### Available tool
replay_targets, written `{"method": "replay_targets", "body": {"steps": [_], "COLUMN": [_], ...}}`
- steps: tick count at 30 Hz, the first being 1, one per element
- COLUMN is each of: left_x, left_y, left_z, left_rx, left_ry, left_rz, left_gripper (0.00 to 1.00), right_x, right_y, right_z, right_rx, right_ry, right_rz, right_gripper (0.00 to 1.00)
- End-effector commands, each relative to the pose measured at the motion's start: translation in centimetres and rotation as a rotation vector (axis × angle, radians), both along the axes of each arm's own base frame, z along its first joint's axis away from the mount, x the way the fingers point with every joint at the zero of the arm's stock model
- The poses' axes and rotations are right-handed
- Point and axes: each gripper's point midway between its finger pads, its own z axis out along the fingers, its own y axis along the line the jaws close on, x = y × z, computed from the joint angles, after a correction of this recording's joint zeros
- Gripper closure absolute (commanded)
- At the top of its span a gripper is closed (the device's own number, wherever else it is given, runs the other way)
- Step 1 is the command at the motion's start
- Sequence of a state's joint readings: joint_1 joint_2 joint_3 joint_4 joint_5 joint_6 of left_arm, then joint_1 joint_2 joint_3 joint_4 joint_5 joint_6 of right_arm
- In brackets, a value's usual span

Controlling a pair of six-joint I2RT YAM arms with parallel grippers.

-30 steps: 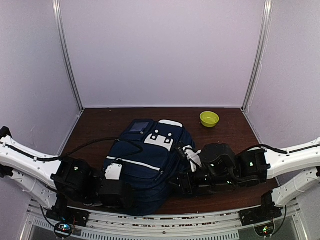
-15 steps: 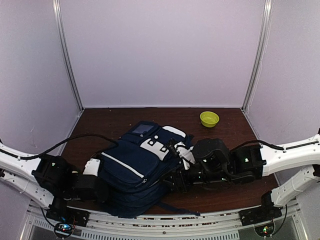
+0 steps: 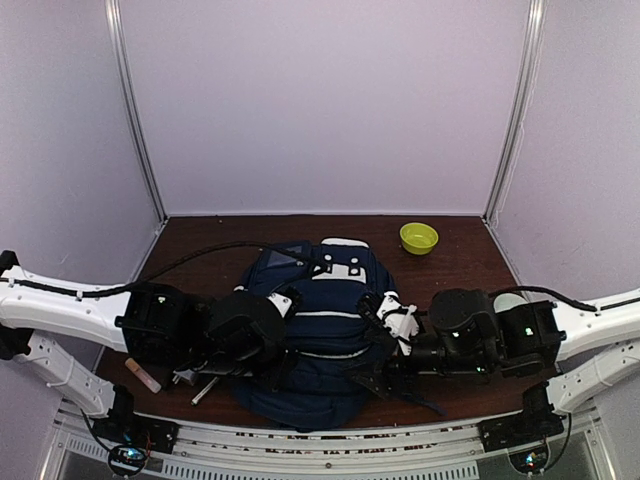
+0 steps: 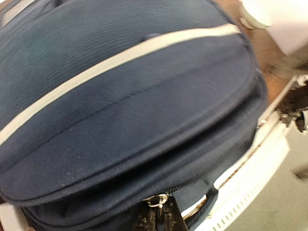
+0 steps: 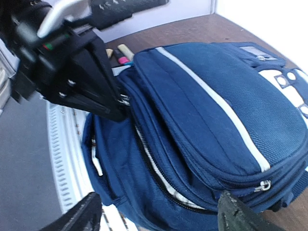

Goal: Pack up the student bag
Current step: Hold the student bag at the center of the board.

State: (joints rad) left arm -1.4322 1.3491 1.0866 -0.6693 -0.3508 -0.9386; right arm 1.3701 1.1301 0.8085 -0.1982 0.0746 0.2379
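Table (image 3: 462, 268), student bag (image 3: 335, 310) back at centre.

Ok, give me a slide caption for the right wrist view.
Open right jaws face the student bag; left jaws pinch its zipper pull.

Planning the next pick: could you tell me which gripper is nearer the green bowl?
Right: right gripper sits at the bag's near-right side; left gripper across the bag, farther from the bowl.
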Motion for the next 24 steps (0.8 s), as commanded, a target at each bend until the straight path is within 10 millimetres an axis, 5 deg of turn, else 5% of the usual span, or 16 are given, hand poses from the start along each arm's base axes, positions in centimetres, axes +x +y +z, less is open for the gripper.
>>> {"method": "replay_targets", "body": {"steps": [1, 8, 16, 24], "left_x": [0.8, 0.5, 0.4, 0.4], "left_y": [-2.4, -1.4, -1.0, 0.5], "left_z": [3.7, 2.9, 2.4, 0.3], "left_rx": [-0.156, -0.201, -0.2, -0.149], "left_ry": [-0.067, -0.055, -0.053, -0.036], "left_rz": [-0.042, -0.033, -0.031, -0.005], "left_gripper": [1.0, 1.0, 1.0, 1.0], "right_x": [2.0, 4.2, 4.8, 5.3], "right_y": [-1.0, 0.2, 2.8, 3.1], "right_z": [1.1, 0.6, -0.2, 1.0], "right_rx": [-0.013, -0.174, -0.24, -0.21], "right_ry": [-0.241, -0.456, -0.509, -0.527], "right_rz": [-0.021, -0.019, 0.032, 0.012], "right_gripper": [0.13, 0.17, 0.28, 0.92]}}
